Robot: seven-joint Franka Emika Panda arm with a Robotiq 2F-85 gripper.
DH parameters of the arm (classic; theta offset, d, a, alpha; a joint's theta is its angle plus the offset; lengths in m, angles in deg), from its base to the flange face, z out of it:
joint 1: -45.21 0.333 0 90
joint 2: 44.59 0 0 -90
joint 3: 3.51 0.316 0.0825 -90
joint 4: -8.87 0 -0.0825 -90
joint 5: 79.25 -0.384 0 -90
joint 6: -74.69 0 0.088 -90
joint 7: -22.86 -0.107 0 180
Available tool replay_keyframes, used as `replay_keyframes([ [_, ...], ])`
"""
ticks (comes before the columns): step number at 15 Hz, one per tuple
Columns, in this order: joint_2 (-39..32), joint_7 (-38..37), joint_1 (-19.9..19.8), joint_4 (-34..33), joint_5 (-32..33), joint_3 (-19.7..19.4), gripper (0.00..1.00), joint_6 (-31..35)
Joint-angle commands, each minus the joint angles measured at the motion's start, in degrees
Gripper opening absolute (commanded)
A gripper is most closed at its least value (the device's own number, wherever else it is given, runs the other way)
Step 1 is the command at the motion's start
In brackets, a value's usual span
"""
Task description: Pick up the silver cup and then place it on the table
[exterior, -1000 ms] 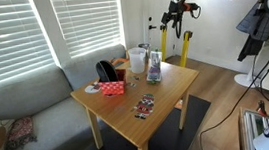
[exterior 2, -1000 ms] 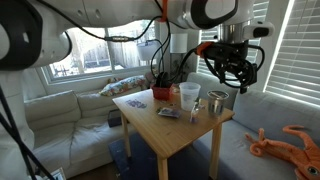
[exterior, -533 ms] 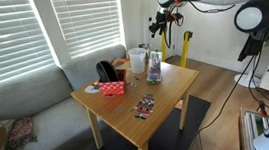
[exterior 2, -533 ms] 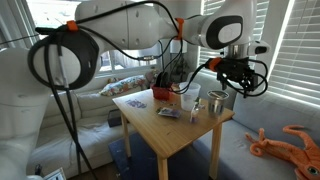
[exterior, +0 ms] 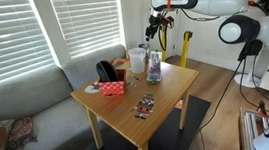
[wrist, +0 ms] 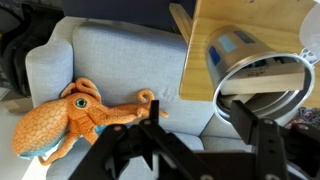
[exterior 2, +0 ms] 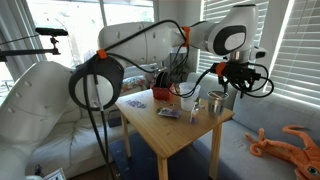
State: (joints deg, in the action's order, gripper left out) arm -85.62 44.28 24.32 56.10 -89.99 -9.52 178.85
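Note:
The silver cup (exterior 2: 216,101) stands upright near a corner of the light-wood table (exterior 2: 175,130). In the wrist view I look down into its round rim (wrist: 262,62) at the table's edge (wrist: 235,20). It shows small and partly hidden behind the other cups in an exterior view (exterior: 144,49). My gripper (wrist: 205,125) is open and empty. It hovers above and just beside the cup (exterior 2: 240,82), over the table's back corner (exterior: 153,28). One finger overlaps the cup's rim in the wrist view.
A whitish plastic cup (exterior 2: 188,96), a clear jar (exterior 2: 197,108), a red box (exterior 2: 163,93) and a small packet (exterior: 144,107) are on the table. A grey sofa (exterior: 26,96) flanks it, with an orange octopus toy (wrist: 80,115) on the seat below the gripper.
The arm has swung in from the side toward the table's back corner and come lower, so the gripper now hangs next to the silver cup. The things on the table have not moved.

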Motion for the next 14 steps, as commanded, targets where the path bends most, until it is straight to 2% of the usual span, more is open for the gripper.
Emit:
replay_keyframes([
  [1, -4.68, 1.79, -2.49, -7.65, -0.44, 3.28, 0.75, -5.28],
  [4, -6.15, 1.98, -2.62, -9.17, -0.9, 3.28, 0.66, -6.82],
  [5, -6.7, 1.97, -2.8, -9.82, -0.91, 3.43, 0.54, -6.97],
  [6, -7.19, 1.89, -2.82, -10.3, -0.92, 3.44, 0.52, -6.97],
  [8, -7.94, 2.06, -2.72, -11.03, -0.85, 3.53, 0.41, -6.96],
  [10, -8.64, 2.02, -2.43, -11.82, -0.65, 3.66, 0.38, -6.98],
  [11, -8.89, 2.12, -2.28, -12.17, -0.53, 3.78, 0.16, -6.96],
  [12, -9.08, 2.03, -2.16, -12.49, -0.45, 3.82, 0.14, -7.03],
  [14, -9.21, 1.74, -1.88, -12.98, -0.2, 3.85, 0.01, -7.35],
])
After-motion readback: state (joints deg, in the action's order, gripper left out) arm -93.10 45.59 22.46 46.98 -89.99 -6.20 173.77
